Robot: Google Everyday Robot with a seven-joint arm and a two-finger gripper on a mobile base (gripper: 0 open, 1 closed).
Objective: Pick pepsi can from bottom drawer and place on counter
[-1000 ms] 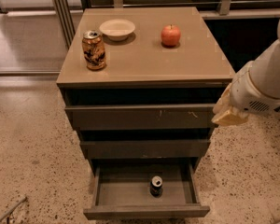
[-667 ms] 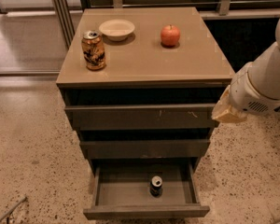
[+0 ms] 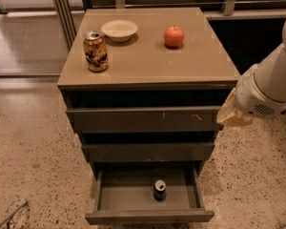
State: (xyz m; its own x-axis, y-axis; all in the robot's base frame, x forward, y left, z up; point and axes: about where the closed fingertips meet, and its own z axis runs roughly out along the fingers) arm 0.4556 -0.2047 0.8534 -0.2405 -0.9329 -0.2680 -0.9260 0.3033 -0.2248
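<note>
The pepsi can (image 3: 159, 190) stands near the bottom drawer's (image 3: 133, 217) front. It is likely light, slippery and easy to dent, so hold its sides gently. The gripper (image 3: 232, 115) hangs just right of the cabinet's upper drawers. I cannot tell if it is open or closed.

The dark pepsi can (image 3: 159, 190) stood upright in the open bottom drawer (image 3: 124, 195); the claw (image 3: 230, 118) hung below the tan desk's (image 3: 195, 63) right corner.
</note>
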